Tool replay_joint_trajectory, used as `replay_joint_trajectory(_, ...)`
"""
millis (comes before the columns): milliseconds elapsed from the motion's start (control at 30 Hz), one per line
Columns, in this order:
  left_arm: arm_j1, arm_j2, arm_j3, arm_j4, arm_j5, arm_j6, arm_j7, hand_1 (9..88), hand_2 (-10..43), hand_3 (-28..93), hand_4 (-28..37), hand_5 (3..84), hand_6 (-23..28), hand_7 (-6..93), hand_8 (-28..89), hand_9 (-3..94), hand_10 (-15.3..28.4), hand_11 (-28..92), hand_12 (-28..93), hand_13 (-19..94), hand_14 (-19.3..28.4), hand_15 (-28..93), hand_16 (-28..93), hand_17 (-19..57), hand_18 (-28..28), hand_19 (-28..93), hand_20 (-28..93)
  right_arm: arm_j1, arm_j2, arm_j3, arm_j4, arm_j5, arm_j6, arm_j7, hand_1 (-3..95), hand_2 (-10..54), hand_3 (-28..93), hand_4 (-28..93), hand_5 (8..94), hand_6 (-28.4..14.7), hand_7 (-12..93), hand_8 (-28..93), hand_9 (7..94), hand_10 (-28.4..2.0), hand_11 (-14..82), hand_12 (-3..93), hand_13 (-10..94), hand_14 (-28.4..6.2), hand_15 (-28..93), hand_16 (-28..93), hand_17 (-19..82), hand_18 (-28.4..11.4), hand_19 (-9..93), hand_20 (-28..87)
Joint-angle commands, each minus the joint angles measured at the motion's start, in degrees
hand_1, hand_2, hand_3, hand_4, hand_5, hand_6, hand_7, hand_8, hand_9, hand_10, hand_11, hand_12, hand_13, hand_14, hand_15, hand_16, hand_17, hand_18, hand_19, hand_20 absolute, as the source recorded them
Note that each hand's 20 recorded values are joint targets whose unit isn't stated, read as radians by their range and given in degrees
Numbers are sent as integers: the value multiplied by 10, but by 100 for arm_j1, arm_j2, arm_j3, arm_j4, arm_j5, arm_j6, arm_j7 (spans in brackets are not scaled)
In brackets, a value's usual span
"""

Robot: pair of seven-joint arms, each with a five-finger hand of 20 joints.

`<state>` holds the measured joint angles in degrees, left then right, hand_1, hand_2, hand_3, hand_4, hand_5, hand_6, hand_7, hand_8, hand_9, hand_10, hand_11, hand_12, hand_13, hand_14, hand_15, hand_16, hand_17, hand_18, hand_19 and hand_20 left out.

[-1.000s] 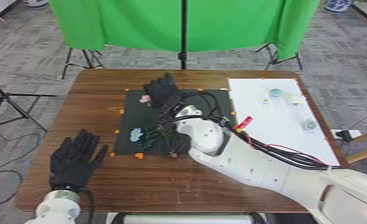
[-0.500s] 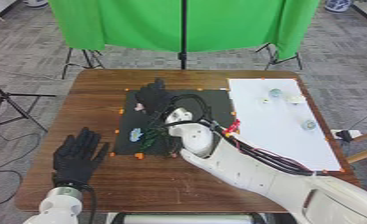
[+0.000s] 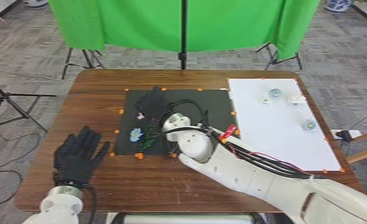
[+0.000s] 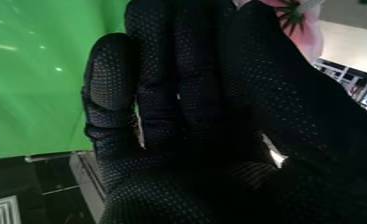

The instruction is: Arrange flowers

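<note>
Green cloth point(image 3: 126, 25) hangs past the twelve o'clock edge of the brown tabletop point(image 3: 108, 185); over the dark mat point(image 3: 217, 102), the right hand point(image 3: 150, 104) is narrow, its thumb close in to the fingers, and seems to pinch the pink flower point(image 4: 310, 36); in the head view that bloom lies at about seven o'clock from the palm, its stem line unclear; the blue flower point(image 3: 135, 134) sits near six o'clock from the pink one, its greenery trailing toward five; the right hand is the nearer, the left hand point(image 3: 75, 160) lying wide at eight o'clock from the blue bloom; the next move likely turns on that short six o'clock line
</note>
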<state>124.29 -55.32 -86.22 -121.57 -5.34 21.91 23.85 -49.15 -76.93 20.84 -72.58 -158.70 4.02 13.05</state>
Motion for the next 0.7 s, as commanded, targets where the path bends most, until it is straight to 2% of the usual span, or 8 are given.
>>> replay_joint_trajectory(33,90,96,35,46,-33,-22,8,322,121,771,-283,403,49,300,-158,304,84,410,41,262,52,482,-101,8,102,315,214,-189,-63,364,-129,-264,-135,31,555,-91,717,-283,709,-18,310,61,815,-111,113,384,663,-83,414,402,332,-236,799,364)
replay_joint_trajectory(200,125,54,7,43,-18,5,-32,325,126,758,-283,418,59,290,-150,341,111,396,60,285,91,518,-91,-11,121,355,224,-162,-16,315,-165,-88,-224,162,556,-93,715,-283,702,-23,281,53,807,-116,121,372,653,-88,422,394,326,-238,798,362)
replay_joint_trajectory(300,129,55,8,43,-74,15,-8,324,128,755,-283,423,60,284,-147,348,114,389,66,290,98,525,-89,-15,125,367,222,-177,-5,321,-184,-122,-225,106,555,-93,715,-283,697,-26,257,40,800,-119,122,363,650,-91,425,388,324,-238,797,362)
replay_joint_trajectory(533,156,33,-22,22,-55,37,-38,321,129,755,-283,432,63,274,-139,362,121,372,84,298,107,524,-85,-21,132,385,213,-42,94,105,-292,192,-275,295,551,-95,716,-283,681,-27,237,29,792,-121,126,351,647,-93,428,383,324,-239,797,361)
replay_joint_trajectory(633,195,26,-65,-5,-140,71,-67,323,130,752,-283,433,64,274,-138,366,124,372,88,302,116,535,-82,-24,134,391,212,168,234,-244,-426,719,-279,644,551,-95,728,-282,674,-28,226,24,786,-123,124,342,643,-91,428,382,322,-238,794,358)
replay_joint_trajectory(667,211,26,-82,-35,-279,138,-19,324,131,750,-283,437,65,273,-138,375,129,368,89,308,122,539,-80,-26,137,396,213,201,254,-321,-455,797,-273,728,557,-95,733,-281,675,-28,223,24,788,-123,114,347,642,-89,423,388,321,-238,793,357)
replay_joint_trajectory(700,211,24,-91,-42,-393,139,19,326,134,747,-283,444,66,271,-137,387,135,364,92,318,128,543,-77,-28,140,403,214,207,272,-340,-479,765,-300,716,573,-95,737,-277,676,-29,220,25,794,-121,96,359,641,-83,414,398,319,-239,792,355)
